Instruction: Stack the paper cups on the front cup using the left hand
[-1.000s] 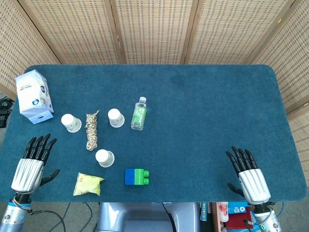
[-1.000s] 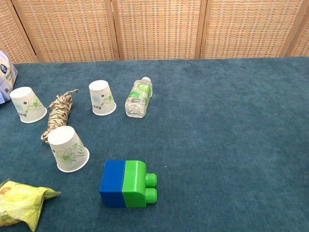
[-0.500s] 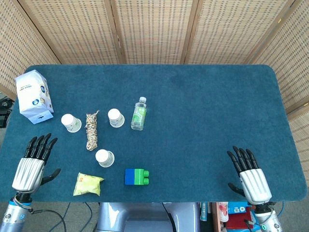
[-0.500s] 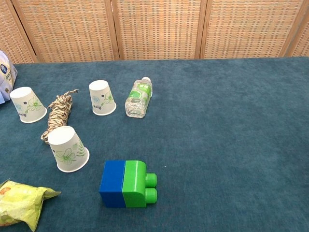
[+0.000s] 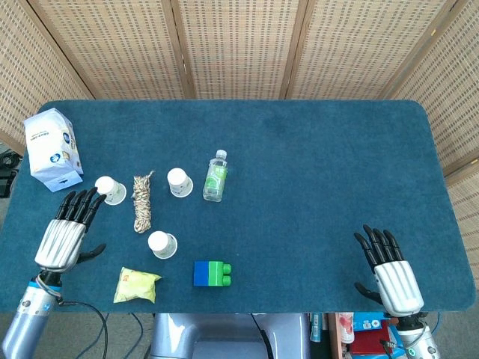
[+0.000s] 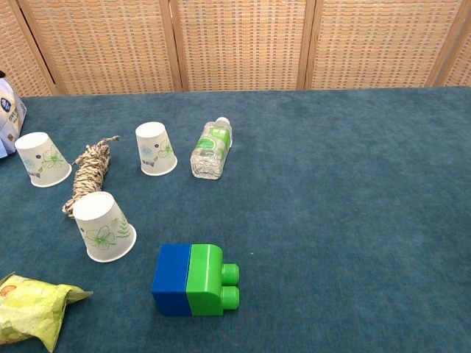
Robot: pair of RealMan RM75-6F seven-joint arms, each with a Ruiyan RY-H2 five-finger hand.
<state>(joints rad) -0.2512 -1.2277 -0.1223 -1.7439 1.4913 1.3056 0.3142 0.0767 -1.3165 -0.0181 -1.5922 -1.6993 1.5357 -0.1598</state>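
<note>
Woven rattan screens (wood-framed panels) stand behind the blue-carpeted table.

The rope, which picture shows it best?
The chest view: the rope looks big there, so you can see its twisted strands, lying between two upside-down paper cups. The head view shows the whole rope from above, but it looks small.

snack packet cut by chest view's lower-left edge, tissue pack mostly off-frame — left edge
</note>
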